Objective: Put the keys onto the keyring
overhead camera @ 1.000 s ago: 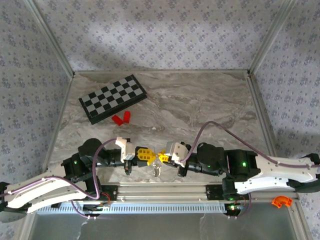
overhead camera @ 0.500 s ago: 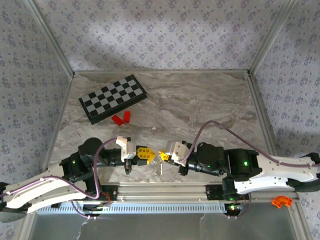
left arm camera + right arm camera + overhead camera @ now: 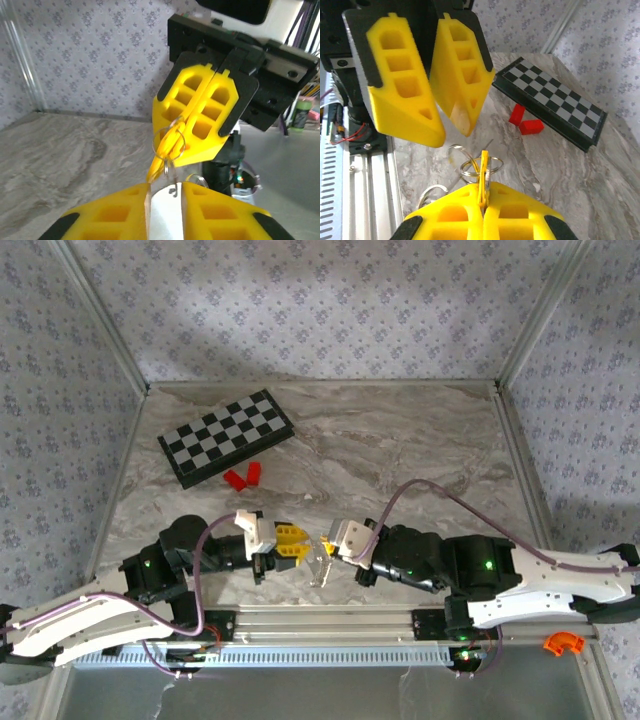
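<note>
My right gripper (image 3: 485, 187) is shut on a small yellow key (image 3: 483, 167), which stands on edge between its pads. A thin silver keyring (image 3: 466, 171) is looped around the key, and more wire rings hang below it. In the left wrist view the same key (image 3: 161, 152) and keyring (image 3: 170, 137) hang at the tip of the right gripper (image 3: 176, 154). My left gripper (image 3: 165, 192) faces it a short way off, jaws apart, with a pale flat piece in the gap. From above, the left gripper (image 3: 297, 545) and the right gripper (image 3: 326, 545) meet near the front rail.
A folded chessboard (image 3: 226, 437) lies at the back left with two red blocks (image 3: 243, 477) just in front of it. The metal rail (image 3: 320, 625) runs along the near edge under both arms. An orange clip (image 3: 562, 643) sits at the front right.
The left gripper's jaws have parted; they were shut before. The two grippers have moved slightly apart, and the hanging rings have shifted a little with the right gripper.
</note>
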